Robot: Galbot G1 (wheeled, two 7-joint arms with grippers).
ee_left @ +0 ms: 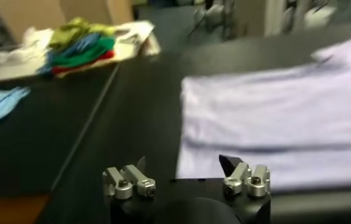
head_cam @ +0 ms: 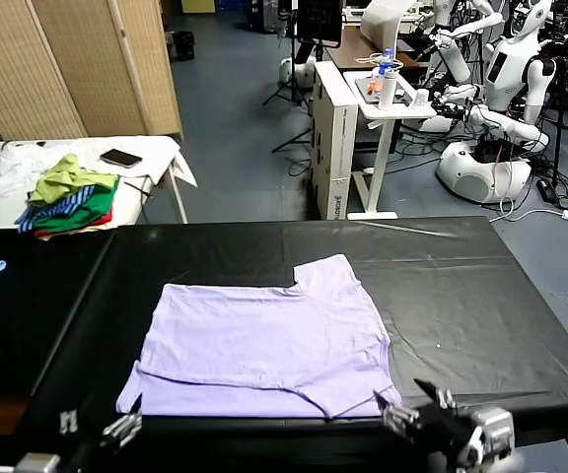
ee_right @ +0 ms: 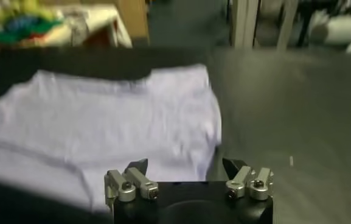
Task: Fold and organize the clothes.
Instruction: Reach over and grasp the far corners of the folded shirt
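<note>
left gripper [head_cam: 126,426] spread, empty | right gripper [head_cam: 409,404] spread, empty | lavender t-shirt [head_cam: 264,340] flat, just beyond both

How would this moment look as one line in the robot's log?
T-shirt: flat on black table, near hem folded up | left gripper: open, empty | right gripper: open, empty

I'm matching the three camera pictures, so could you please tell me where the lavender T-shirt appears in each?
Head view: lavender T-shirt spread flat at the centre of the black table.
Left wrist view: fills the right half, beyond the hand.
Right wrist view: covers the left and centre.
Shared landmark: the colourful garment pile, beyond the shirt in every view.
</note>
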